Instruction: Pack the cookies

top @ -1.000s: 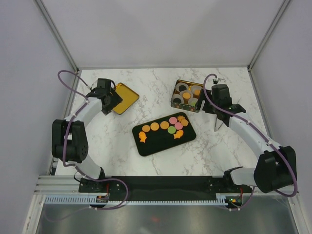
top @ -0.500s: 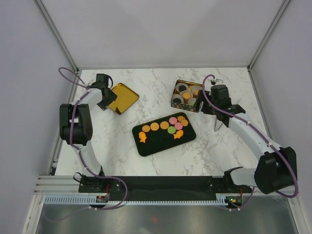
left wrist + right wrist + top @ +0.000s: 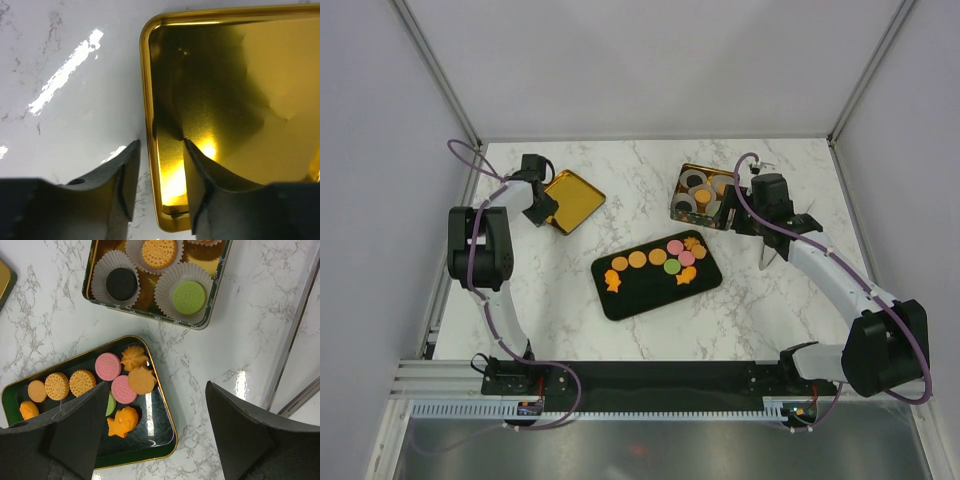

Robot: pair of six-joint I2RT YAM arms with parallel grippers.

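Several cookies (image 3: 672,262) lie on the black tray (image 3: 630,300) at mid-table: orange rounds, two pink rounds (image 3: 108,366), a green one, orange fish (image 3: 122,421) and flower shapes. More cookies sit in white paper cups in the gold tin (image 3: 677,208): a black one (image 3: 121,283), a green one (image 3: 189,297) and an orange one. My right gripper (image 3: 729,221) (image 3: 157,386) is wide open and empty, above the table just right of the tray. My left gripper (image 3: 542,208) (image 3: 161,145) is open, its jaws astride the rim of the gold lid (image 3: 220,90), not pressing it.
The gold lid (image 3: 570,200) lies upside down at the far left of the marble table. The tin stands at the back, right of centre, just left of my right gripper. Grey walls and frame posts close in the table on three sides.
My left arm has lowered its gripper at the lid's edge. The right arm has not moved.
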